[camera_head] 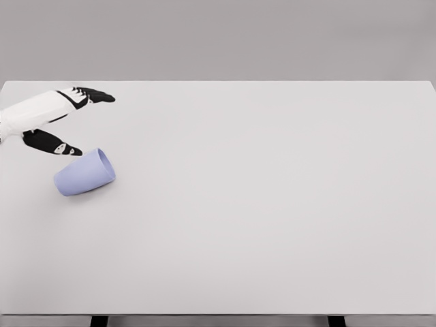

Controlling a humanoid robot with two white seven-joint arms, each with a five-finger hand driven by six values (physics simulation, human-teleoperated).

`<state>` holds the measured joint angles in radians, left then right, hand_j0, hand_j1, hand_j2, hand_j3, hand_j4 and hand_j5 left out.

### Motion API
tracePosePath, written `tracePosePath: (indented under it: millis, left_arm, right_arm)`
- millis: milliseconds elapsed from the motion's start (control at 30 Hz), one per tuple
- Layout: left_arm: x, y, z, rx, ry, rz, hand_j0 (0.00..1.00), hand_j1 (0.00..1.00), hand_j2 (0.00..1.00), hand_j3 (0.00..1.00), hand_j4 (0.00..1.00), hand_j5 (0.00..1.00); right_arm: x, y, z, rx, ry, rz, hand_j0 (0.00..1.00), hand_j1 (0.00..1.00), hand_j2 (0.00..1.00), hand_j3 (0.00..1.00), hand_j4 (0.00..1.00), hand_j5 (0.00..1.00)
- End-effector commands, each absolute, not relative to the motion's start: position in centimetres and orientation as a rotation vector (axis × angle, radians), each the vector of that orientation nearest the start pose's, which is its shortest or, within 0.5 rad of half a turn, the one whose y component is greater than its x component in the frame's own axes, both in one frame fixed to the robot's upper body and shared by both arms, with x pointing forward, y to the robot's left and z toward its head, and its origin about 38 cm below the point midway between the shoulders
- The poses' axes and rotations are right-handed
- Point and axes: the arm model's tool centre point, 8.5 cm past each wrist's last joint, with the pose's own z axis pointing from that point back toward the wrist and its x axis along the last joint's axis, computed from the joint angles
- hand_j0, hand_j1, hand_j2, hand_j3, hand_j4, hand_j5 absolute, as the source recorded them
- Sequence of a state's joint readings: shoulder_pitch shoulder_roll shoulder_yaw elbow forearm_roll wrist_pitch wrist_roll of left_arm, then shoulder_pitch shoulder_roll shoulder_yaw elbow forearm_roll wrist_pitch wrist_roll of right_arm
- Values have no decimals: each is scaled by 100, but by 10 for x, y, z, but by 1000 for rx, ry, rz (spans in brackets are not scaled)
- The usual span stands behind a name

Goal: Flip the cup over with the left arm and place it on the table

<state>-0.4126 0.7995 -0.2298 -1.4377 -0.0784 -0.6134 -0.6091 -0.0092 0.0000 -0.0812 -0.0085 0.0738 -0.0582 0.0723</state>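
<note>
Left robot hand (58, 122) is spread wide and holding nothing just behind the lavender cup (84, 173), which lies on its side near the tabletop (272, 204)'s left edge, so I'd guess a sloppy nudge rolls it away.

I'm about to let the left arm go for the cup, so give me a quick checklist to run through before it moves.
1. Cup in view and unblocked: ok, it lies on its side on the table, open end toward the upper right.
2. Left hand free: ok, fingers spread, holding nothing.
3. Hand near the cup: ok, just behind it, thumb close above it.
4. Contact with the cup: cannot tell, the thumb tip looks barely apart.
5. Space to set the cup upright: ok, bare table beside it.
6. Right arm out of the way: ok, not in view.
</note>
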Motion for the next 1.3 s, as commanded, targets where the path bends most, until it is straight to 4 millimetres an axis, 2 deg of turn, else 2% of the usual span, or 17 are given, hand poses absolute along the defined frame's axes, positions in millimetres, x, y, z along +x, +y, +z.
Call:
tracePosePath:
  millis: [0,133,367,400,433,467,500,533,567,633,700,733,800,867,967,1133,1267]
  left_arm:
    - [415,361,235,264,-1670,-1637,100,100,100,100,100,100]
    - [419,370,228,278,-1626,-1606,100,100,100,100,100,100]
    - [434,355,253,342,-1499,-1427,100,100,100,100,100,100]
    - [441,367,270,380,-1446,-1346,100,100,100,100,100,100]
    - [446,367,273,362,-1389,-1294,100,100,100,100,100,100]
    - [452,357,297,390,-1386,-1253,100,100,100,100,100,100]
    - [443,349,310,399,-1387,-1296,100,100,100,100,100,100]
    - [434,358,311,402,-1339,-1347,100,100,100,100,100,100]
    - [431,358,305,390,-1324,-1397,100,100,100,100,100,100]
    - [428,344,298,340,-1334,-1472,100,100,100,100,100,100]
    - [424,342,282,317,-1254,-1532,100,100,100,100,100,100]
    - [420,331,271,225,-1236,-1523,100,100,100,100,100,100]
    - [416,331,273,42,-1224,-1326,100,100,100,100,100,100]
    - [413,331,275,69,-1180,-1255,100,100,100,100,100,100]
    - [418,343,271,182,-1142,-1140,100,100,100,100,100,100]
    - [412,347,251,172,-1079,-1124,100,100,100,100,100,100]
    - [411,347,249,168,-1075,-1126,100,100,100,100,100,100]
  right_arm:
    - [16,-266,-262,-16,-79,-1,100,100,100,100,100,100]
    - [14,-266,-262,-16,-74,1,100,100,100,100,100,100]
    - [14,-266,-262,-16,-74,3,100,100,100,100,100,100]
    - [14,-266,-262,-16,-74,3,100,100,100,100,100,100]
    - [14,-266,-262,-16,-74,3,100,100,100,100,100,100]
    - [14,-266,-262,-16,-74,3,100,100,100,100,100,100]
    - [14,-266,-262,-16,-74,3,100,100,100,100,100,100]
    - [14,-266,-262,-16,-74,3,100,100,100,100,100,100]
    - [14,-266,-262,-16,-74,3,100,100,100,100,100,100]
    - [14,-266,-262,-16,-74,3,100,100,100,100,100,100]
    - [14,-266,-262,-16,-74,3,100,100,100,100,100,100]
    - [14,-266,-262,-16,-74,3,100,100,100,100,100,100]
    - [14,-266,-262,-16,-74,3,100,100,100,100,100,100]
    - [14,-266,-262,-16,-74,3,100,100,100,100,100,100]
    - [14,-266,-262,-16,-74,3,100,100,100,100,100,100]
    - [14,-266,-262,-16,-74,3,100,100,100,100,100,100]
    - [14,-266,-262,-16,-74,3,100,100,100,100,100,100]
